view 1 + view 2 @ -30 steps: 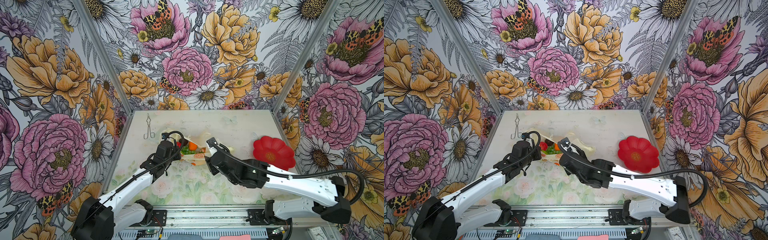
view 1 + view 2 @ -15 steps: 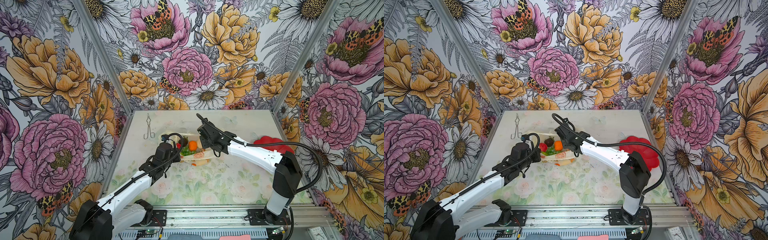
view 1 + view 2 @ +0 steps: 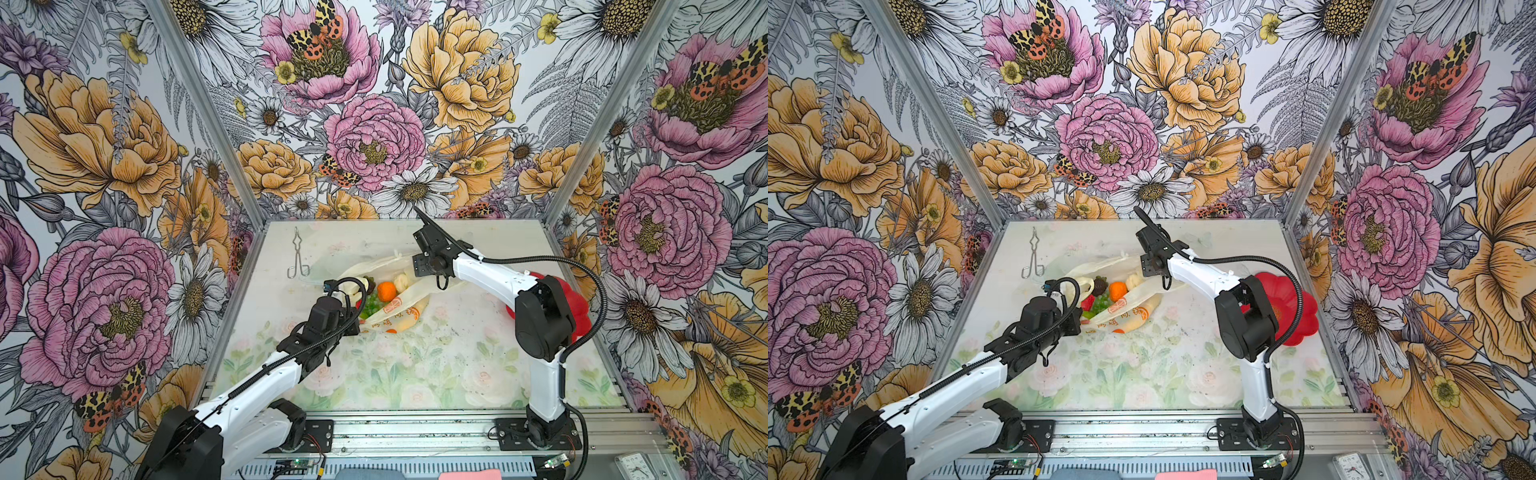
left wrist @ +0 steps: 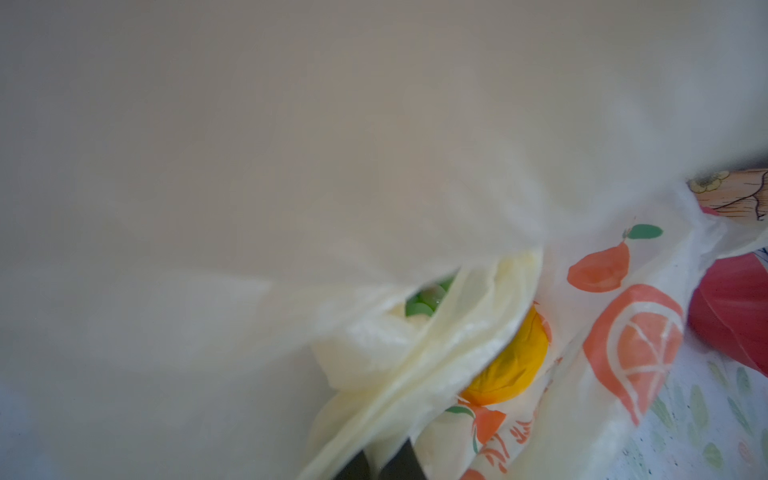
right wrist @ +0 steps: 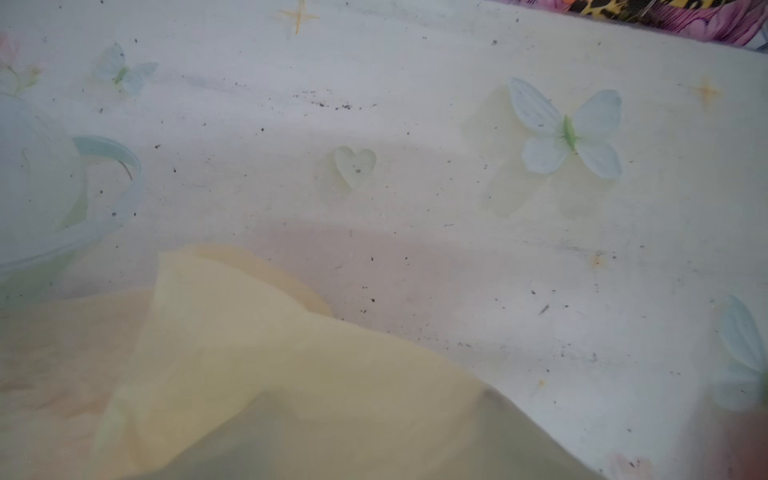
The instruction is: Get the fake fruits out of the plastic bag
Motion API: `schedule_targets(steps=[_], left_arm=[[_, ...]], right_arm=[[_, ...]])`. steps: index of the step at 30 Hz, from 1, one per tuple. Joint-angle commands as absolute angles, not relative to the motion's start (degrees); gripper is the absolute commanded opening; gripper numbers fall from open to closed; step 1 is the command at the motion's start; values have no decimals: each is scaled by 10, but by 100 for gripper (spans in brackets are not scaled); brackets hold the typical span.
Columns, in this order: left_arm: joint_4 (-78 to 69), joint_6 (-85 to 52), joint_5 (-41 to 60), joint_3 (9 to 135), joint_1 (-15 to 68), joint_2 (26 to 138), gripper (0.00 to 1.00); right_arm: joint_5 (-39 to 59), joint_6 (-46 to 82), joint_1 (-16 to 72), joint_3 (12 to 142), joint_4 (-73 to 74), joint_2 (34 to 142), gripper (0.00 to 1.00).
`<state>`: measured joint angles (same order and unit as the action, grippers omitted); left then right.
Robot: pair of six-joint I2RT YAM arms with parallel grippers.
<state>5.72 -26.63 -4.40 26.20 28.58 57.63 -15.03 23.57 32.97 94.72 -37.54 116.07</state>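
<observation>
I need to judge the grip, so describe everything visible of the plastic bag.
The plastic bag is thin, crinkled, translucent pale-yellow film printed with orange slices and red lettering. It lies slumped on the table near the middle, mouth open, fake fruits showing inside. The left fingers are shut on a fold of its rim. Whether the right arm touches its far edge cannot be told.

Two eyes up high, two lenses right down in the plastic!
Both top views look down and away from above the near rail (image 3: 415,430), whole table (image 3: 415,374) in shot, almost identical. Left wrist camera rides just behind the left gripper (image 4: 379,465), nose pressed into the plastic bag (image 4: 478,332); right wrist camera skims close over bag edge and bare table, and all four share that bag.
</observation>
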Motion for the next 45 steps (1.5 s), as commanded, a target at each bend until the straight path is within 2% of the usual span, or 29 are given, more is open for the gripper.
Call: schedule_targets(steps=[1, 4, 6, 8, 10, 12, 13, 16, 20, 23, 25, 28, 32, 34, 37, 41, 45], left_arm=[[34, -254, -28, 260, 285, 573, 2], [51, -254, -33, 273, 285, 575, 7], [66, -256, -42, 283, 285, 574, 10], [87, -260, -55, 296, 286, 577, 21], [107, -266, -69, 309, 286, 580, 24], [148, -281, -99, 334, 287, 582, 33], [168, -287, -109, 348, 287, 584, 35], [220, -295, -150, 394, 285, 590, 51], [264, -309, -178, 446, 254, 619, 62], [272, -311, -170, 471, 222, 659, 68], [274, -305, -166, 485, 215, 688, 76], [274, -295, -146, 505, 219, 725, 82], [287, -300, -199, 516, 254, 733, 90], [295, -309, -193, 517, 240, 744, 89], [289, -309, -174, 517, 211, 772, 80], [249, -302, -116, 508, 170, 811, 55], [209, -308, -53, 494, 143, 833, 23]], right_arm=[[-106, 254, 333, 964, -381, 1177, 77], [-72, 265, 334, 966, -378, 1195, 71], [-45, 270, 336, 969, -372, 1203, 57], [-36, 272, 340, 967, -364, 1197, 40], [-31, 271, 344, 958, -353, 1179, 20], [-19, 269, 347, 944, -339, 1151, 4], [-13, 269, 347, 933, -332, 1134, 0], [19, 268, 347, 885, -302, 1077, 0], [65, 274, 348, 794, -253, 993, 0], [88, 278, 352, 727, -225, 937, 0], [90, 278, 360, 692, -211, 901, 0], [92, 281, 377, 655, -195, 859, 0], [84, 281, 401, 628, -183, 818, 0], [95, 277, 408, 618, -178, 801, 0], [123, 279, 409, 588, -156, 764, 0], [153, 293, 395, 540, -126, 711, 0], [231, 353, 329, 457, -31, 671, 0]])
